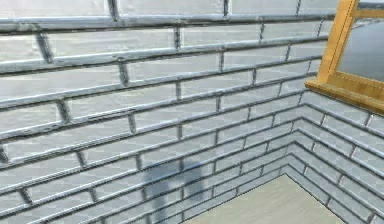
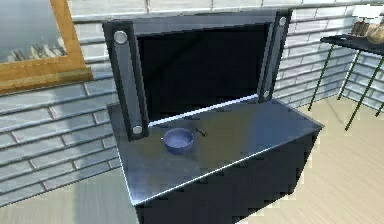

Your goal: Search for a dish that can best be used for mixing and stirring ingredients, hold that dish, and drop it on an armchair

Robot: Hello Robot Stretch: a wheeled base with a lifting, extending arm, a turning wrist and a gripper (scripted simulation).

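A small blue-grey bowl [image 2: 179,140] sits on the top of a dark cabinet [image 2: 250,135] in the arm side view, left of the top's middle and just in front of a large black television [image 2: 200,62]. A thin dark stick-like thing [image 2: 197,128] lies beside the bowl toward the screen.
A white brick wall [image 1: 150,100] stands close ahead in the forward view, meeting another brick wall at a corner [image 1: 295,150] with a wood-framed window [image 1: 358,50]. A second wood-framed window [image 2: 35,40] is left of the television. A dark thin-legged table [image 2: 352,55] stands at the right. Pale floor [image 2: 350,170] lies beside the cabinet.
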